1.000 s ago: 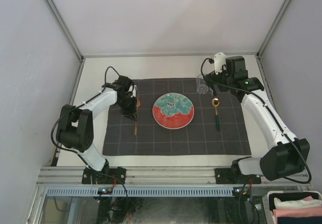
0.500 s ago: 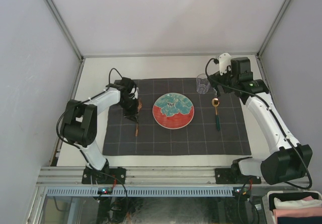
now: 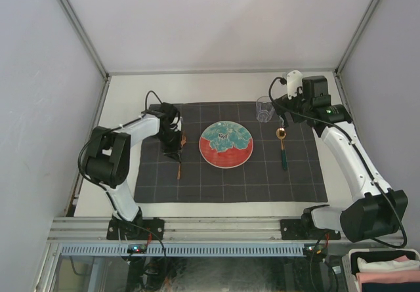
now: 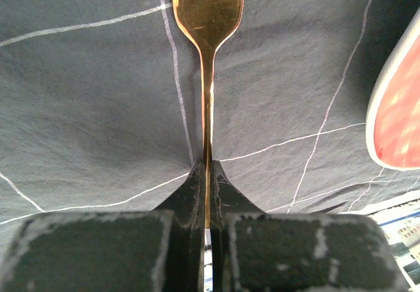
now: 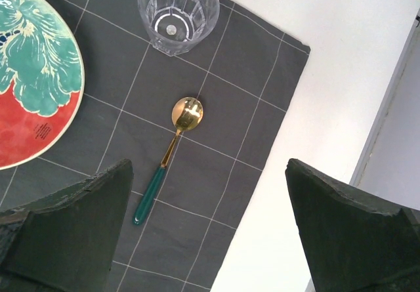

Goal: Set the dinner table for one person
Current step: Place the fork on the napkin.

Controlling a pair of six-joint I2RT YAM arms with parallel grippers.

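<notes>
- The dinner table point(image 3: 216, 85) is lying flat in front of the two arm bases, filling the floor of the walled cell, with its off-white surface showing around a dark grey checked cloth point(image 3: 230, 180).
- The cloth is covering the middle of the table, spread flat.
- A round plate point(image 3: 226, 144), red with a teal pattern, is sitting at the centre of the cloth.
- A copper-coloured fork point(image 4: 209, 16) is lying lengthwise just left of the plate, apart from its rim; whether it is touching the cloth cannot be told.
- The left gripper point(image 4: 207, 174) is reaching down over the cloth, its fingers point(image 4: 187, 193) pressing in on the thin handle of the fork and pinching it edge-on, with the fork's head pointing away from the wrist camera.
- A gold spoon point(image 5: 172, 147) with a green handle is resting on the cloth to the right of the plate, bowl toward the far side.
- A clear ribbed glass point(image 5: 177, 10) is standing upright on the cloth just beyond the spoon's bowl, near the far right corner.
- The right gripper point(image 5: 209, 174) is hanging above the spoon and glass, its fingers point(image 5: 65, 226) spreading wide and gripping nothing.
</notes>
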